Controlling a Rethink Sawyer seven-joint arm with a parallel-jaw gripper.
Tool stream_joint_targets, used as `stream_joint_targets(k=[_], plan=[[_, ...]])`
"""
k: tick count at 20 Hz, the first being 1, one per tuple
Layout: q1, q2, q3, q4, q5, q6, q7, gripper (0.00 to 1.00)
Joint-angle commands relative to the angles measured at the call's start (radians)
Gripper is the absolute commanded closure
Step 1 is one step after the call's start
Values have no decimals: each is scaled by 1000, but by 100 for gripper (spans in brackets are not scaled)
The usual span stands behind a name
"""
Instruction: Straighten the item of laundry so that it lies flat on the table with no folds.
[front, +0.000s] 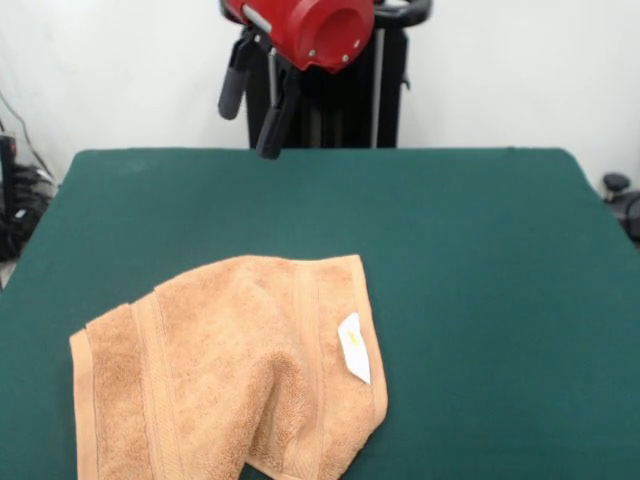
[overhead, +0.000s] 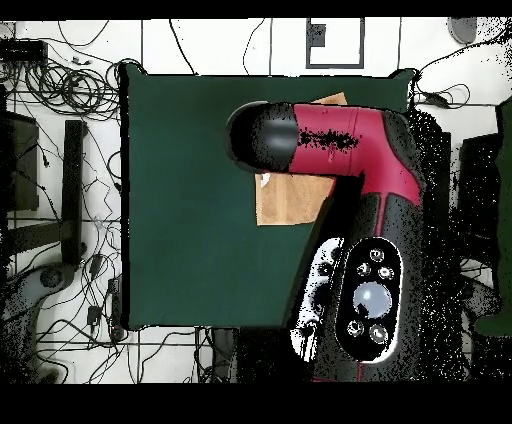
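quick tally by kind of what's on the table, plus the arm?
Towel, orange-tan, rumpled with a fold: 1
White label on the towel: 1
Green table: 1
Red and black arm: 1
End effector, raised above the table's far edge, holding nothing: 1
Total: 5

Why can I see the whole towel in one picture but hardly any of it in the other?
Front view: the towel lies in even light, fully visible apart from the bottom edge. Overhead view: the arm covers most of it, leaving a tan patch.
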Motion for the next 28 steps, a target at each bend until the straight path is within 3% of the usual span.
stream_joint_targets(k=[1, 3, 5, 8, 11, 17, 23, 28], plan=[[38, 11, 28, 163, 52, 58, 111, 0], [49, 5, 5, 165, 34, 47, 105, 0], [29, -7, 25, 187, 72, 70, 102, 0], [-9, -19, 87, 228, 183, 109, 116, 0], [-4, -5, 98, 230, 238, 109, 148, 0], [24, 36, 89, 218, 415, 198, 308, 0], [25, 63, 75, 203, 489, 306, 286, 0], [35, 82, 43, 208, 496, 249, 273, 0]])
